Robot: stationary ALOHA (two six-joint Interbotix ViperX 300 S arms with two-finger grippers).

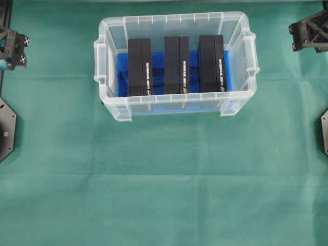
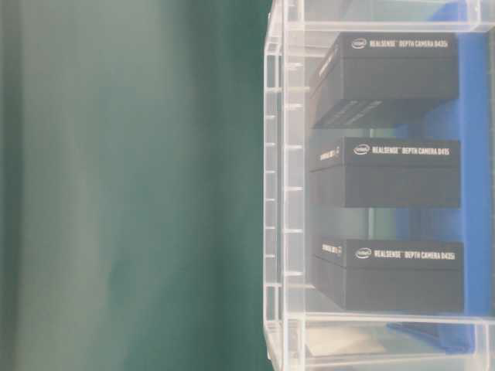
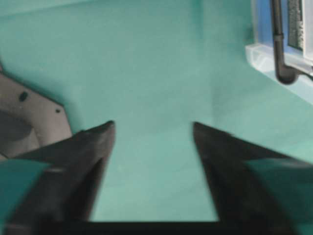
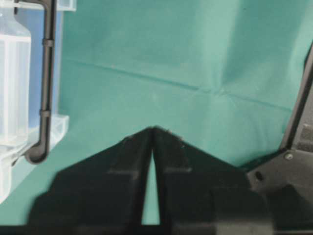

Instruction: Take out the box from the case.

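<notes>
The case [image 1: 174, 19] is a clear plastic bin at the upper middle of the green table, with a blue cloth [image 1: 193, 72] on its bottom. Three black boxes stand in it side by side: left [image 1: 139, 66], middle [image 1: 177, 64], right [image 1: 212, 62]. From table level their white lettering shows through the case wall [image 2: 274, 193]. My left gripper [image 3: 152, 127] is open over bare cloth, well left of the case [image 3: 259, 54]. My right gripper [image 4: 154, 129] has its fingertips together, empty, to the right of the case [image 4: 12, 88]. Both grippers sit at the table's far corners, the left gripper [image 1: 13, 48] and the right gripper [image 1: 307, 31].
Green cloth [image 1: 164, 184] covers the whole table. Arm base plates sit at the left edge [image 1: 5, 128] and the right edge [image 1: 324, 133]. A black bar runs along the side of the case in the right wrist view.
</notes>
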